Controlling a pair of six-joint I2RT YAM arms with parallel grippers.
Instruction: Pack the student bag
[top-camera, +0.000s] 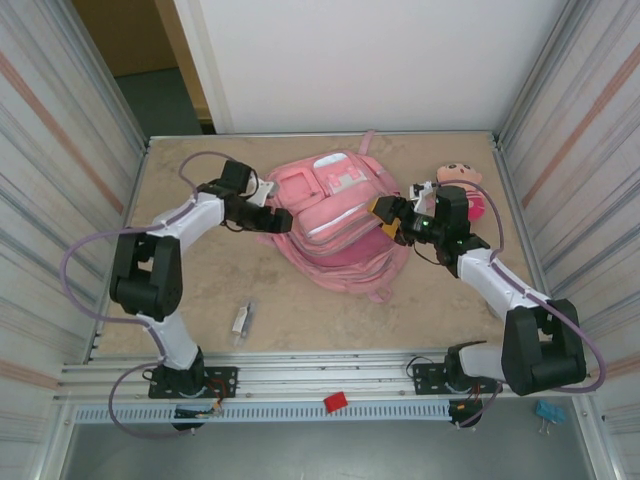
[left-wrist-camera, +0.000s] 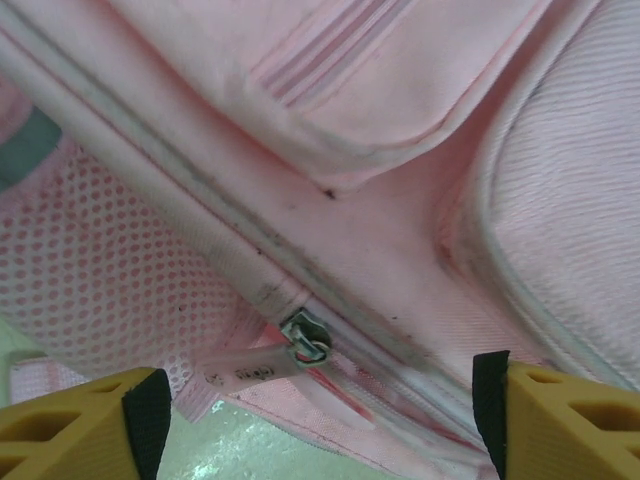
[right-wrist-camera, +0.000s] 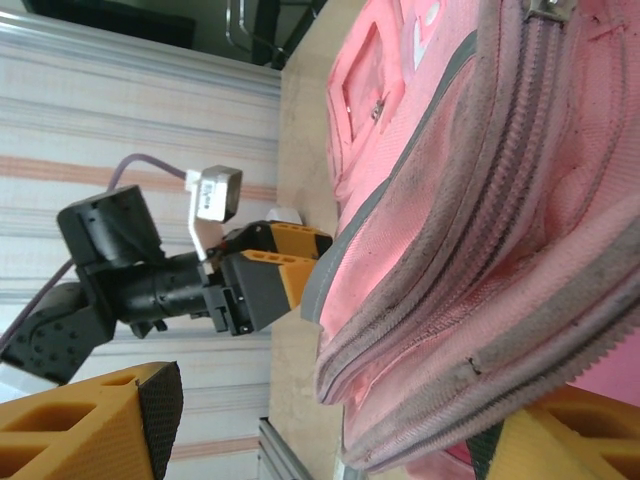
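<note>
Student bag, zips closed, left fingers and right fingers spread wide, holding nothing

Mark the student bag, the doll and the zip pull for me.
student bag (top-camera: 335, 225): top external view, on its front pocket.
doll (top-camera: 460, 178): top external view, on its head.
zip pull (left-wrist-camera: 305, 338): left wrist view, on the metal slider.

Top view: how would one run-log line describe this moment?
student bag: lying flat | left pincer: open, facing zip pull | right pincer: open at bag's right side | doll: beside bag
</note>
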